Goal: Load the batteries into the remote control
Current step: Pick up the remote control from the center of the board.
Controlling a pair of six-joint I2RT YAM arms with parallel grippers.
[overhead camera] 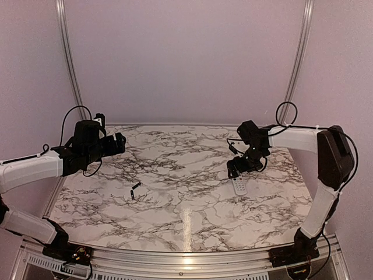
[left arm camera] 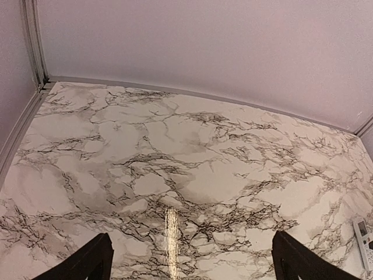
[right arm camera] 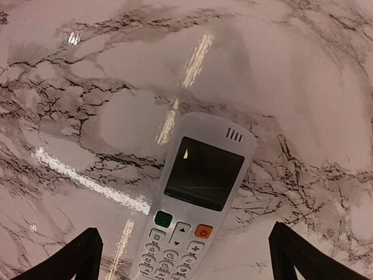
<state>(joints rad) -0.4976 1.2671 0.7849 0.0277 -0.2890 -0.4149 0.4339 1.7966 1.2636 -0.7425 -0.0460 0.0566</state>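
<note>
I see the small white oblong plastic remote control [right arm camera: 201, 175], screen up, lying on the marble-patterned table [overhead camera: 175, 216] just below my right gripper [right arm camera: 186, 256], fingers spread wide, while two slim dark cylindrical batteries [overhead camera: 135, 188] lie nearer my left gripper [left arm camera: 192, 256], likewise spread.

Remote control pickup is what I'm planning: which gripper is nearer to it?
Right. The right gripper hovers open just above the remote control, at its screen end; the left gripper is far off, near the table's left edge.
</note>
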